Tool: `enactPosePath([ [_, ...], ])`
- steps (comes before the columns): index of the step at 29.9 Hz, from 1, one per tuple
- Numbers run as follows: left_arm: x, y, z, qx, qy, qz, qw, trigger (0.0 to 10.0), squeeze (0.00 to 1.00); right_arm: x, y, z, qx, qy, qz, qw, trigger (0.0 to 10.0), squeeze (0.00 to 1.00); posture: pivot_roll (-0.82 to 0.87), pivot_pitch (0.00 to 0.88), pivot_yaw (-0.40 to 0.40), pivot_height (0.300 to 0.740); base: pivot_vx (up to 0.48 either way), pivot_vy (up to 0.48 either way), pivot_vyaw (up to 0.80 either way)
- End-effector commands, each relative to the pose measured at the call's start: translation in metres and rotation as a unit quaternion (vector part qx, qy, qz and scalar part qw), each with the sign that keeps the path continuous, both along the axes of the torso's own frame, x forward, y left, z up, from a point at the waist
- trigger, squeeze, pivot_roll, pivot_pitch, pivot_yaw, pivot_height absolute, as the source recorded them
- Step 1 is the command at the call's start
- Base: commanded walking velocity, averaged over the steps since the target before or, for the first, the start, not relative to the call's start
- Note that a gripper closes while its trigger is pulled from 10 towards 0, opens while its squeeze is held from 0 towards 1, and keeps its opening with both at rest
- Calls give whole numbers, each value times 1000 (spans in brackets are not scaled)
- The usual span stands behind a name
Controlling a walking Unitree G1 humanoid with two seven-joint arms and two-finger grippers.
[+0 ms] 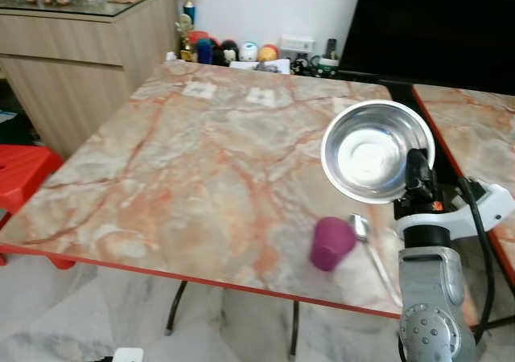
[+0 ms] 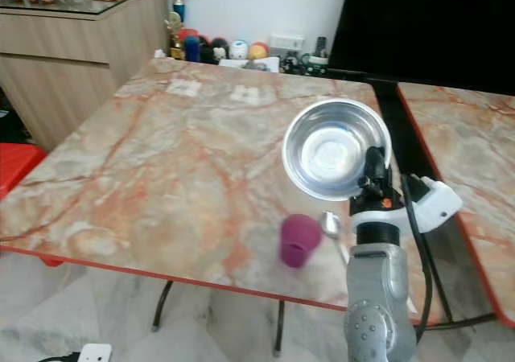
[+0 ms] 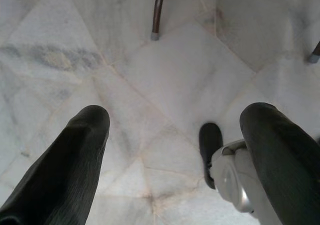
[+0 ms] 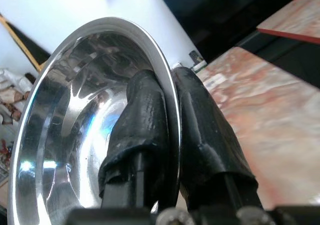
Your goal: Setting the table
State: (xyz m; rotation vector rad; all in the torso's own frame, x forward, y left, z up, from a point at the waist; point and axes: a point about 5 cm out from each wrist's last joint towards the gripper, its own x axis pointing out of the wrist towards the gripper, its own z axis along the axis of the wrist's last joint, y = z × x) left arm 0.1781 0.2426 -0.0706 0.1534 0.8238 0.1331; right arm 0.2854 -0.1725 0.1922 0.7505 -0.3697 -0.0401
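The right arm's silver forearm [image 1: 430, 310] rises nearest the lens at about five o'clock, ending in the right tool [image 4: 172, 110]. Its two black fingers [image 4: 142, 120] are pinched tight on the rim of a round shiny steel bowl [image 1: 376, 153], one finger inside the wall, the other outside. The bowl is held tilted, its hollow facing the head camera, in the air above the right part of the orange-veined marble surface [image 1: 201, 153].

On the surface, at seven o'clock from the bowl, stands a small magenta plastic cup [image 1: 331, 244], near the red front edge. Just beside it at three o'clock lies a metal spoon [image 1: 368, 249], its bowl next to the cup and its handle running toward the edge.

At two o'clock lies a second marble surface [image 1: 475, 125], apart from the first.

The left tool [image 3: 175, 150] hangs over the pale marble floor [image 3: 165, 75], fingers spread wide and holding nothing.
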Motion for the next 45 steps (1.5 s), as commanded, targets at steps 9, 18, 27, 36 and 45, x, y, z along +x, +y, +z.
enactPosePath([
  [9, -5, -7, -5, -6, 12, -3, 1000, 10000, 0, -3, -6, 0, 9, -1, -23, 1000, 10000, 0, 3, 100, -21, 740, 0, -442, 0],
  [18, -5, -6, -4, -5, 14, -2, 1000, 10000, 0, -2, -10, 0, 9, -1, -32, 999, 10000, 0, 0, 107, -14, 740, 0, -443, 0],
  [27, -4, -5, -4, -2, 14, -8, 1000, 10000, 0, -2, -12, -1, 12, 2, -38, 999, 10000, 0, -5, 110, -8, 740, 0, -443, 0],
  [36, -4, -5, -4, -2, 15, -11, 1000, 10000, 0, -2, -13, -3, 14, 4, -47, 999, 10000, 0, -4, 106, -9, 740, 0, -442, 0],
  [45, -5, -5, -4, -2, 15, -11, 1000, 10000, 0, -1, -16, -7, 20, 16, -55, 998, 10000, 0, -3, 98, -11, 740, 0, -443, 0],
])
